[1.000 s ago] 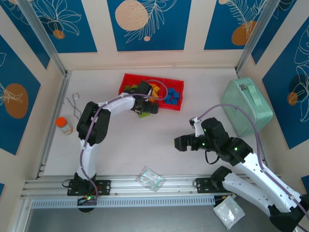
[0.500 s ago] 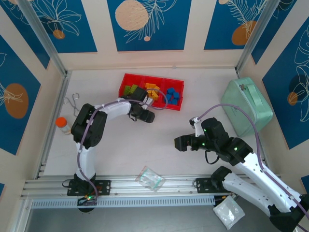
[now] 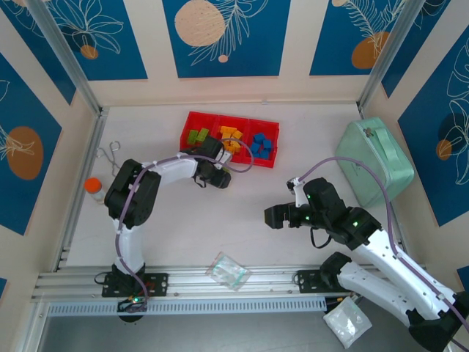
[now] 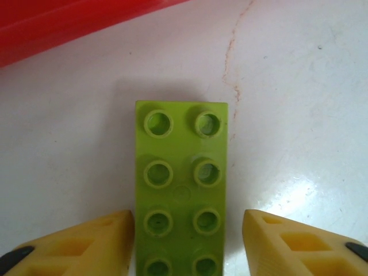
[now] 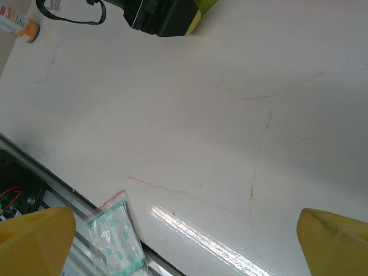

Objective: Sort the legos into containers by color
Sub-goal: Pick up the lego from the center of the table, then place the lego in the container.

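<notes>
White table (image 3: 242,242), red tray (image 3: 234,119), and one green lego (image 4: 181,190) lying flat near the tray.
From above, green, orange and blue legos are seen sorted into the tray's three containers, but the loose lego is too small there to be made out well. Up close in the left wrist view, its studs are seen facing up between the yellow fingers of the left gripper (image 4: 188,233), which are spread and not yet squeezing. The right gripper (image 3: 272,217) is spread wide too, well apart, over bare table. The lego is judged hard, light and a bit slippery, so it is best pinched on its two long flat sides.
</notes>
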